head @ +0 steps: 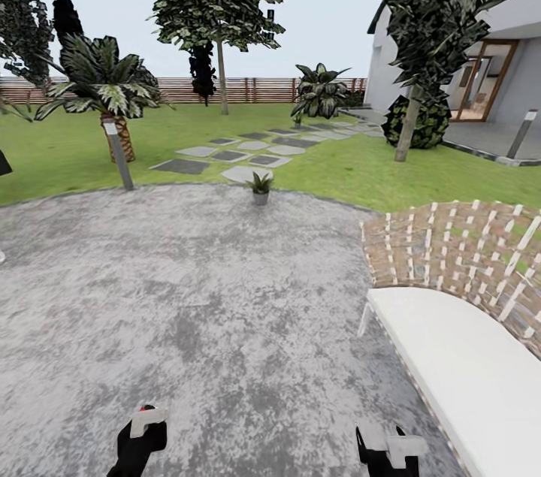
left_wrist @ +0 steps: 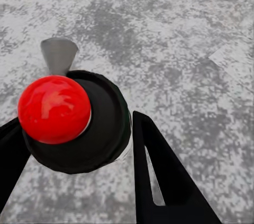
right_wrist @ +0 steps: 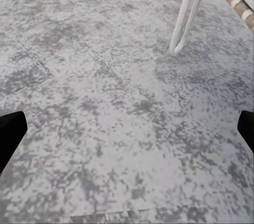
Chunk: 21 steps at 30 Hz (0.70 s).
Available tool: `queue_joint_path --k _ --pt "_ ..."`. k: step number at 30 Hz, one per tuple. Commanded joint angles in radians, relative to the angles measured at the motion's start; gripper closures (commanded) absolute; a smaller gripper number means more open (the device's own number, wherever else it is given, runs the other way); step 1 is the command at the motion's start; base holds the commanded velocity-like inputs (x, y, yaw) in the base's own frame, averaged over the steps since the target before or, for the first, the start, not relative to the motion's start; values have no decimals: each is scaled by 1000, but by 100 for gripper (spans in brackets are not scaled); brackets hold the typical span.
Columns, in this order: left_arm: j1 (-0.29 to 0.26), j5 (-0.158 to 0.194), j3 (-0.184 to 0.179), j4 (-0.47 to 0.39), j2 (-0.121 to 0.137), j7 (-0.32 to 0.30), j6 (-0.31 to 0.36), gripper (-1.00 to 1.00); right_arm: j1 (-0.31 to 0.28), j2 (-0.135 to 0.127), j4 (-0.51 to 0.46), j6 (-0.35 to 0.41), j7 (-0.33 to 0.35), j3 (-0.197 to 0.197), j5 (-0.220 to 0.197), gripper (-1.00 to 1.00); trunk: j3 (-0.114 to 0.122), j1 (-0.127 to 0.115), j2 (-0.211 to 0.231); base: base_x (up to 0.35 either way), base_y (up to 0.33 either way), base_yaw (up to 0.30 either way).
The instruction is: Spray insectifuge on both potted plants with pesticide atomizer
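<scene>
**Crossing the patio, sprayer in hand**

Rolling over the round grey patio [head: 188, 297], I have the garden's lawn [head: 361, 169] ahead and the brown slatted fence [head: 248, 89] closing it off at the back. A woven-backed seat with a white cushion [head: 458, 357] stands on my right; the right wrist camera sees one of its thin white legs [right_wrist: 185, 15] planted on the paving.

Both arms ride low in front of me, which I judge suits travel: nothing sticks out to catch the seat.

One potted plant [head: 260, 187] sits at the far edge of the patio, just before the stepping stones [head: 240, 150], well apart from me. It is a small rosette of pointed green leaves in a tiny grey pot. I see other plants beyond it from here.

The left claw [left_wrist: 74, 139] is closed around the sprayer [left_wrist: 79, 123], a black finger [left_wrist: 159, 176] pressed to its side. I am holding it upright, I think, so the nozzle end stays free for aiming. From above, the bottle reads as a round dark body capped by a glossy red ball, with paving far below it. In the head camera the left claw [head: 143, 436] shows a speck of red at its top.

The right claw [right_wrist: 127, 128] is spread wide, its dark tips at opposite edges of its camera, gripping nothing.
</scene>
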Motion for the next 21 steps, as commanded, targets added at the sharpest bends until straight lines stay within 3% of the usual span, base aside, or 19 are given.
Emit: queue_joint_path --k 1,9,21 --pt "-1 10 -3 1 0 -1 -3 100 -1 0 1 -2 -5 -1 6 -100 -1 0 0 339 0 0" --pt "-1 10 -3 1 0 -1 -3 100 -1 0 2 -2 -5 -1 6 -100 -1 0 0 339 0 88" --pt "-1 10 -3 1 0 -1 -3 100 -1 0 1 -2 -4 0 6 -100 -1 0 0 340 0 224"
